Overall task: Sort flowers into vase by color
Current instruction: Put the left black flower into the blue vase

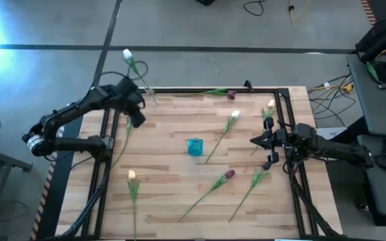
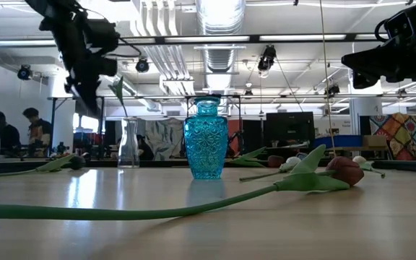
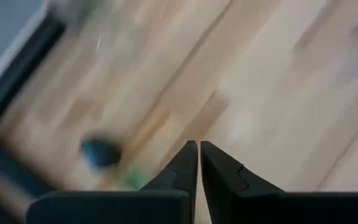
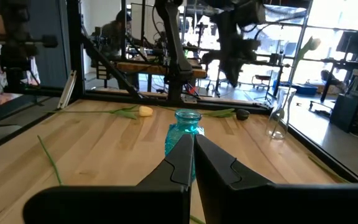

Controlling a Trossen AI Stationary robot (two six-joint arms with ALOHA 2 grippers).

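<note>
From the overhead camera I saw my left gripper (image 1: 138,120) hanging over the upper left part of the wooden table (image 1: 173,194), and its own wrist camera showed the two dark fingers (image 3: 185,163) pressed together with nothing between them. My right gripper (image 1: 254,141) sat at the right side of the frame, pointing toward the middle, its fingers (image 4: 180,155) likewise closed on nothing.

The blue vase (image 1: 195,146) stood upright near the center of the table. A clear glass vase (image 1: 149,96) stood at the upper left edge, just beside the left gripper, with a white tulip (image 1: 127,55) in it, the head leaning out past the table's top border.

The other flowers lay flat on the wood. A maroon tulip (image 1: 231,95) rested along the top edge. A white tulip (image 1: 235,115) lay right of the blue vase, its stem slanting down toward it. A cream tulip (image 1: 271,104) lay close to the right gripper in the upper right. A yellowish tulip (image 1: 132,175) lay in the lower left with its stem running toward the bottom edge. A second maroon tulip (image 1: 230,175) lay below center, and just right of it another green stem (image 1: 250,189), whose head I could not make out.
</note>
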